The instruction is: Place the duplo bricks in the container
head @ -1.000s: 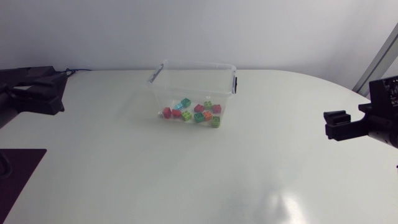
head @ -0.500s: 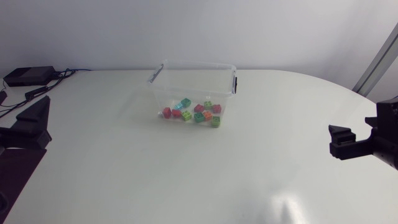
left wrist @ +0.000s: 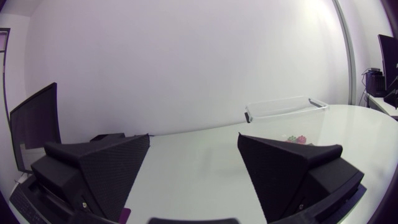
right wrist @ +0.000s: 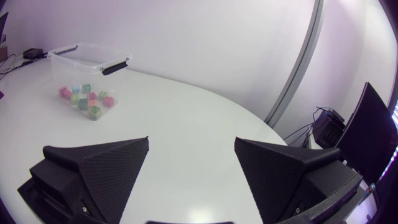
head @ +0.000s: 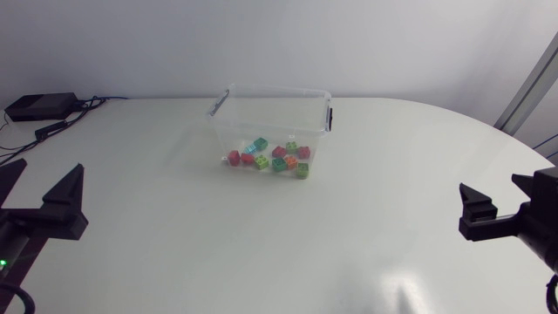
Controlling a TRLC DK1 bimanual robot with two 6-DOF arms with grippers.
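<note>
A clear plastic container (head: 270, 109) with black handle clips stands at the back middle of the table. Several duplo bricks (head: 270, 157), red, green, blue and orange, lie on its floor. My left gripper (head: 35, 196) hovers open and empty at the front left, far from the container. My right gripper (head: 506, 205) is open and empty at the front right. In the left wrist view the container (left wrist: 286, 109) and bricks (left wrist: 297, 138) lie far ahead of the open left gripper (left wrist: 193, 177). In the right wrist view the container (right wrist: 84, 62) and bricks (right wrist: 84, 99) are far ahead of the open right gripper (right wrist: 193, 171).
A small black box (head: 39, 106) with cables sits at the table's back left corner. Bare white table (head: 279, 244) stretches between the two grippers and in front of the container.
My left arm has swung from the back left corner toward the front left. My right arm has drawn a little toward the front. The container and bricks have not moved.
</note>
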